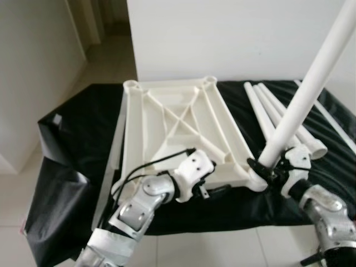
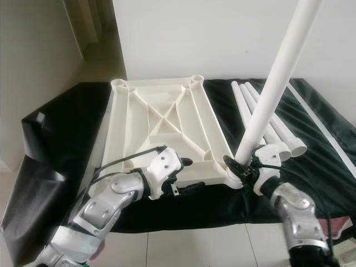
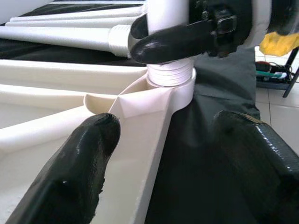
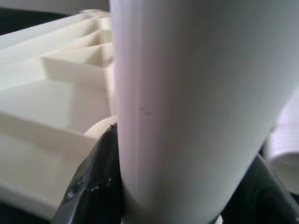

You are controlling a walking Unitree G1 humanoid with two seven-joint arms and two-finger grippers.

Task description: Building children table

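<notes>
- At near right corner socket (image 3: 172, 87): right gripper (image 1: 271, 166) clamps leg (image 1: 303, 99), threads partly seated; leg upright.
- Left gripper (image 3: 175, 154) spread apart over tabletop (image 1: 178, 130) edge, gripping nothing; tabletop may rotate on black cloth (image 1: 72, 133).

The leg (image 1: 311, 89) stands upright in the near right corner socket of the upturned table top (image 1: 167, 119), barring that corner, with the right gripper (image 1: 266, 167) clamped round its base. Spare legs (image 1: 272, 114) crowd the black cloth (image 1: 72, 133) just beside it. The left gripper (image 3: 154, 154), fingers spread, straddles the near rim. The top's far half lies unblocked
</notes>
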